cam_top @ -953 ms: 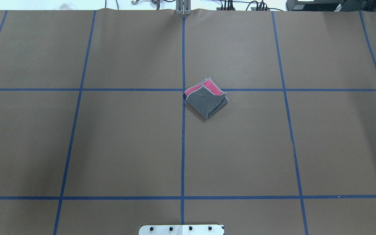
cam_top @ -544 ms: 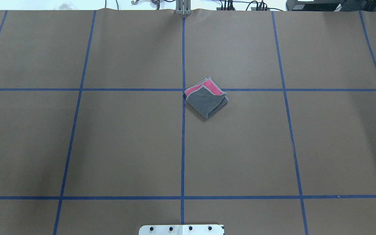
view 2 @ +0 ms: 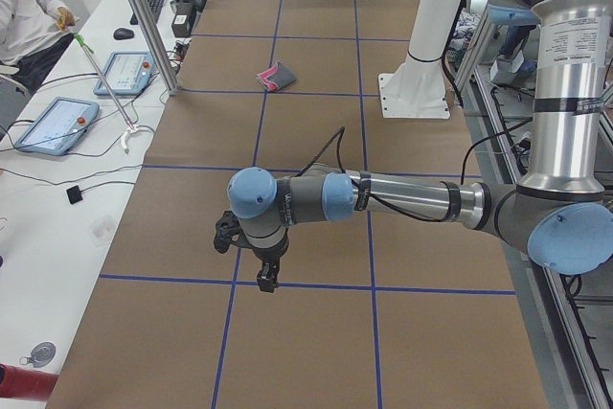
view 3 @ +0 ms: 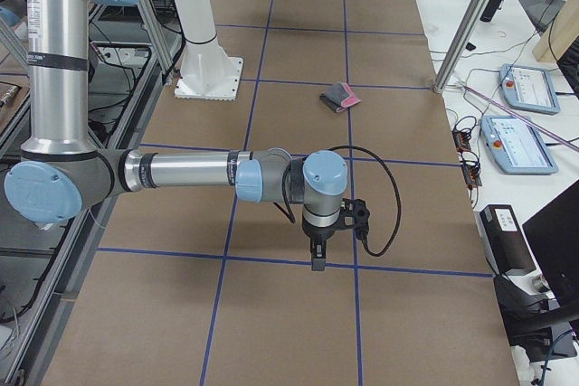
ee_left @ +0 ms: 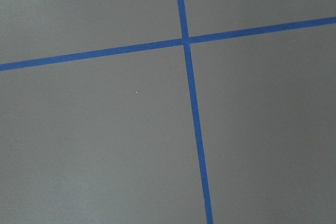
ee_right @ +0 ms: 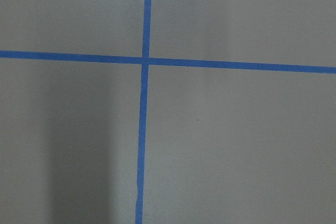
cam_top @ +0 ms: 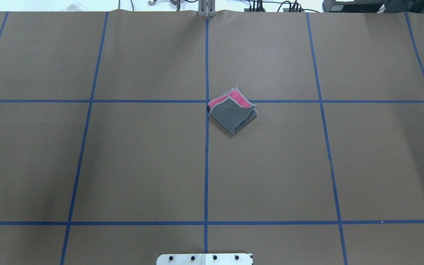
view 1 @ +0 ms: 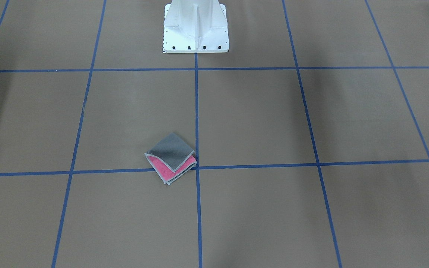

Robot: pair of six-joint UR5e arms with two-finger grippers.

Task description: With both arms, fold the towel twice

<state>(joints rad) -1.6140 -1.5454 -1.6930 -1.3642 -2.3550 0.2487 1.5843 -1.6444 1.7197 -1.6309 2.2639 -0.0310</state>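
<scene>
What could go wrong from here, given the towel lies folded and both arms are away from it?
The towel is folded unevenly: its grey top layer leaves pink showing along the far edges, so it may not count as neat. Its stacked layers look loose and could spring open.

Open brown surface [cam_top: 142, 158] surrounds the towel [cam_top: 232, 110] on every side. The white pedestal [view 1: 196, 26] stands well apart from the towel, at the robot's edge. The left tool [view 2: 265, 280] and right tool [view 3: 317, 259] hang well apart from the towel, toward opposite ends.
</scene>
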